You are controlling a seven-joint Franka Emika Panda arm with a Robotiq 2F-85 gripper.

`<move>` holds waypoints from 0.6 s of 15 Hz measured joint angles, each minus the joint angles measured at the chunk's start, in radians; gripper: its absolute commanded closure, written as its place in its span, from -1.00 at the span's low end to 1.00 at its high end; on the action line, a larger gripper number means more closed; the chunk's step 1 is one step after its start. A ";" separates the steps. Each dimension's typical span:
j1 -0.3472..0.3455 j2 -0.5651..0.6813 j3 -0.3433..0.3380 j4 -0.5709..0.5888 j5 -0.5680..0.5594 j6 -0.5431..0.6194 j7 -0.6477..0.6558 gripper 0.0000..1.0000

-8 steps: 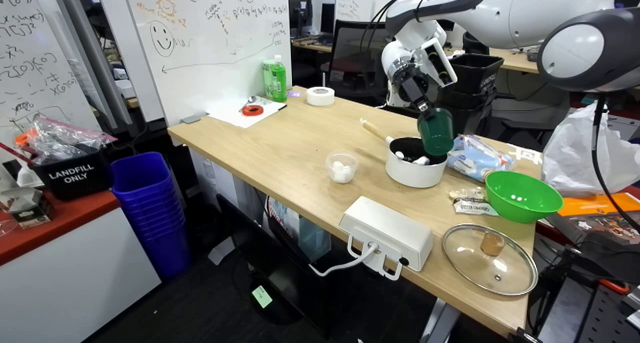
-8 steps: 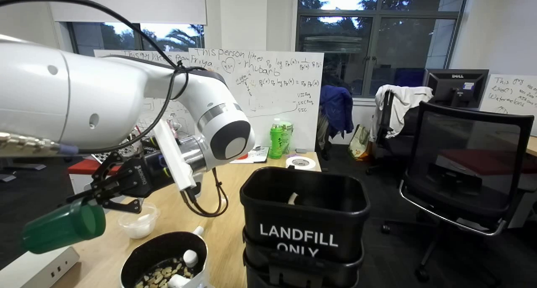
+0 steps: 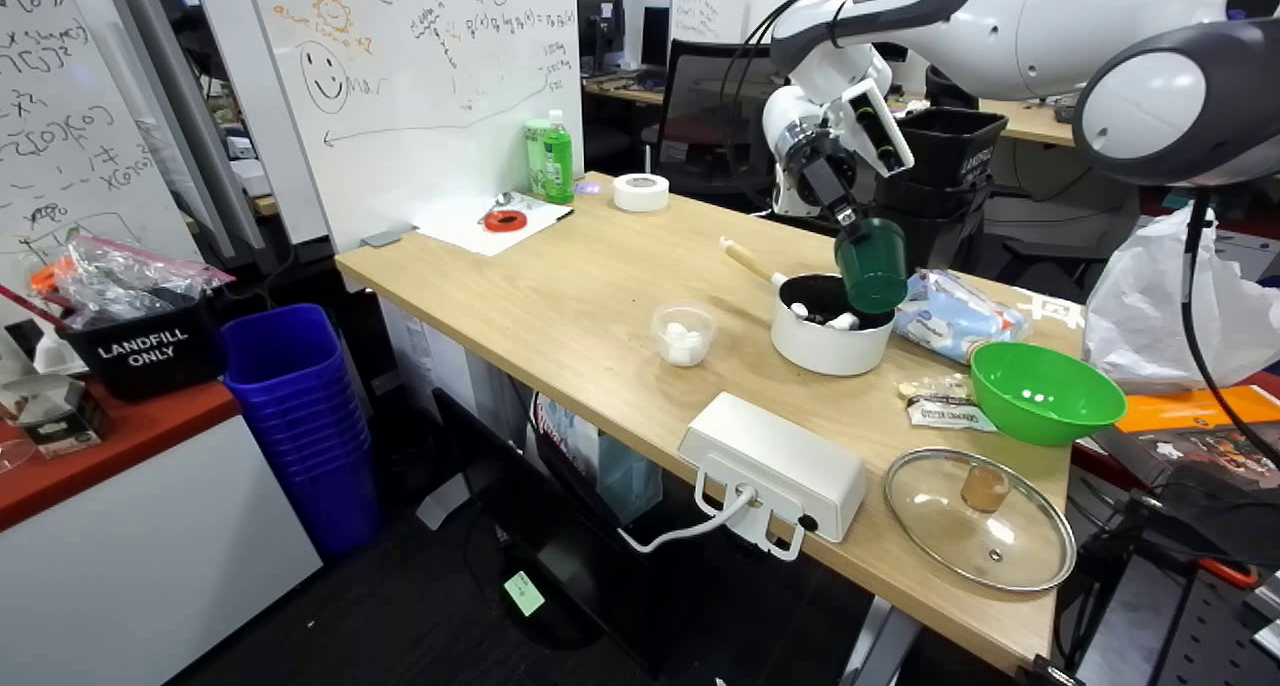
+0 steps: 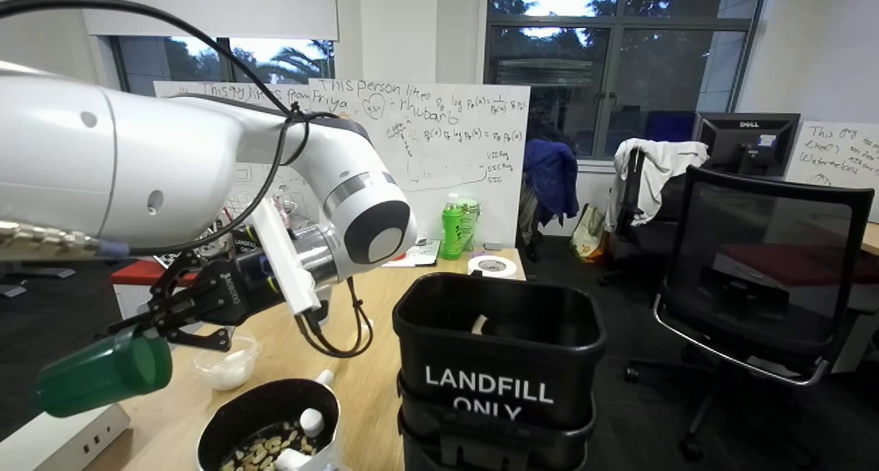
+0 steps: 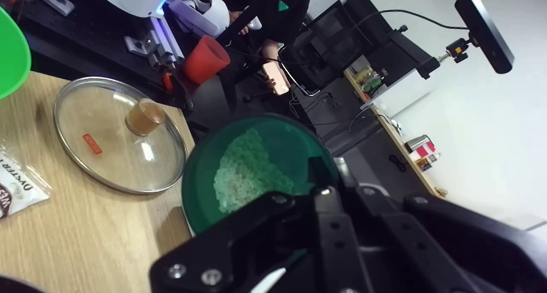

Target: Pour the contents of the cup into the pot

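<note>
I count one pot (image 3: pixel 825 354) on the table (image 3: pixel 600 276), one cup (image 3: pixel 872 268) and one tool (image 4: pixel 141 322), its two fingers clamped on the cup's wall by the rim. The cup hangs in the air near the pot and higher than it, tilted, its mouth above its base; whether it is straight over the pot, I can't tell. Pale grains (image 5: pixel 243 177) lie heaped inside the cup, far too many to count. In the pot I make out two white lumps (image 4: pixel 311 421) among tan bits (image 4: pixel 264 450), those past counting too. Around it, in an exterior view: one clear tub (image 3: pixel 703 318) with a few white pieces, left of the pot; one white box (image 3: pixel 770 461) on the near side of the pot; one blue pack (image 3: pixel 955 316) just right of the pot; and farther to the pot's right one packet (image 3: pixel 945 413), one green bowl (image 3: pixel 1060 376) and one glass lid (image 3: pixel 960 526). Well beyond the pot are one white tape (image 3: pixel 640 198), one red tape (image 3: pixel 505 227), one bottle (image 3: pixel 558 161) and one jar (image 3: pixel 535 156). As for what's in the way, the cup hides part of the pot's rim in that view, the tool covers part of the cup in the wrist view, and a stack of black bins (image 4: pixel 498 361), right of the pot in an exterior view, blocks some of the table.
</note>
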 measured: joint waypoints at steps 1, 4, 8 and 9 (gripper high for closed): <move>0.000 0.000 0.000 0.000 0.000 0.000 0.000 0.89; 0.020 -0.004 0.002 0.000 -0.005 0.091 -0.050 0.89; 0.044 -0.008 -0.002 0.000 -0.020 0.105 -0.074 0.97; 0.042 -0.005 -0.001 -0.001 -0.017 0.093 -0.073 0.97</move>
